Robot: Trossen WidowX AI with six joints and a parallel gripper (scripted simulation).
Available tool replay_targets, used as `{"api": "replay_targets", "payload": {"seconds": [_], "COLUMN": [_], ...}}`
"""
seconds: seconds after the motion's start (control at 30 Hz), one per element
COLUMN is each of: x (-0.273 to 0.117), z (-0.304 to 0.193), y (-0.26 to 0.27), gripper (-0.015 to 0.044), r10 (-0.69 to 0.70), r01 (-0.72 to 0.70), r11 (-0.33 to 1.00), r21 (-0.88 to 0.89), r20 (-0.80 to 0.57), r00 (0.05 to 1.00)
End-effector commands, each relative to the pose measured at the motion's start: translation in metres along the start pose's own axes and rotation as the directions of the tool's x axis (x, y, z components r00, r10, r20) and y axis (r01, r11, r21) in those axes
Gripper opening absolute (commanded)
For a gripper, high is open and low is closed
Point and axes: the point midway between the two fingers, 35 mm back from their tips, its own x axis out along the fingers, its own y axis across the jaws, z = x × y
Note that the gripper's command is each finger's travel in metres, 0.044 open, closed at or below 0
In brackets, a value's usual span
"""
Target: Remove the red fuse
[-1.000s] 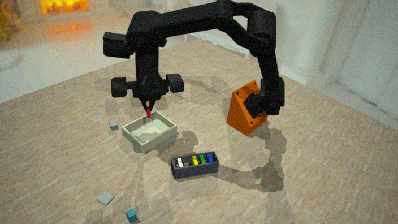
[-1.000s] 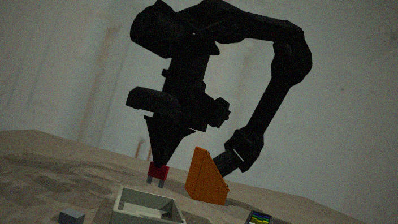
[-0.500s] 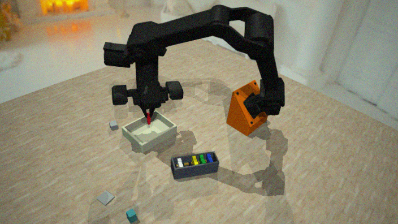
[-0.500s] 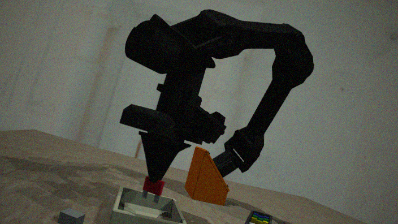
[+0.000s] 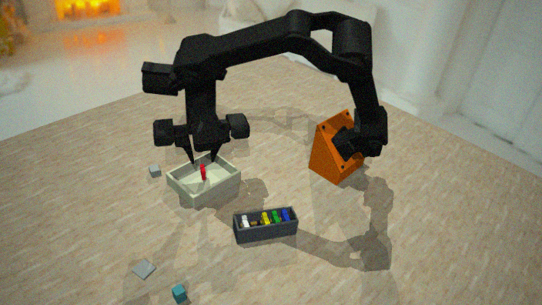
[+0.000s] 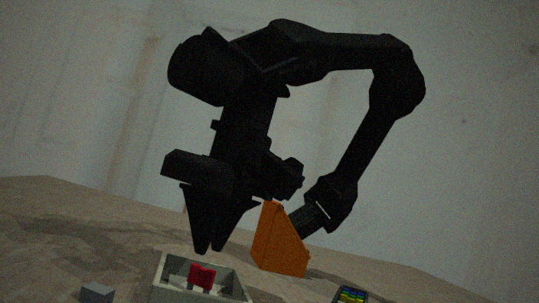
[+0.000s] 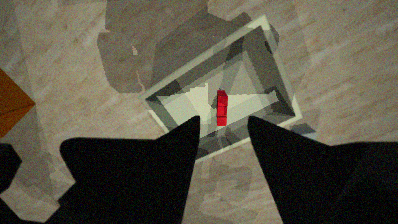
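Note:
The red fuse (image 5: 202,172) (image 6: 200,276) (image 7: 222,107) stands upright inside the pale tray (image 5: 215,189) (image 6: 158,281) (image 7: 170,112), on its floor. My gripper (image 5: 202,159) (image 6: 210,250) (image 7: 223,121) hangs just above the tray with its fingers apart, and the fuse is below the fingertips and free of them. The dark fuse block (image 5: 265,232) (image 6: 338,294) sits in front of the tray and holds white, yellow, green and blue fuses, with one slot empty.
An orange wedge-shaped base (image 5: 335,152) (image 6: 277,242) (image 7: 12,102) carries the arm behind the block. A small grey cube (image 5: 155,169) (image 6: 96,292) lies left of the tray. A flat grey tile (image 5: 144,268) and a teal cube (image 5: 178,293) lie near the front.

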Motion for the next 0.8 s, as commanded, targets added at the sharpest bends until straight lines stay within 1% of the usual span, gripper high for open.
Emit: {"api": "replay_targets", "payload": {"seconds": [0.0, 0.07, 0.17, 0.2, 0.77], "x": [0.0, -0.003, -0.034, -0.037, -0.035], "z": [0.0, 0.0, 0.0, 0.0, 0.0], "y": [0.0, 0.0, 0.001, 0.001, 0.002], "gripper": [0.0289, 0.033, 0.033, 0.033, 0.033], "r10": [0.0, 0.0, 0.001, 0.001, 0.003], "r01": [0.0, 0.0, -0.001, -0.001, -0.003], "r11": [1.0, 1.0, 1.0, 1.0, 1.0], "r21": [-0.001, -0.001, 0.006, 0.007, 0.012], "r20": [0.0, 0.0, 0.003, 0.004, 0.008], "r00": [1.0, 1.0, 1.0, 1.0, 1.0]}}
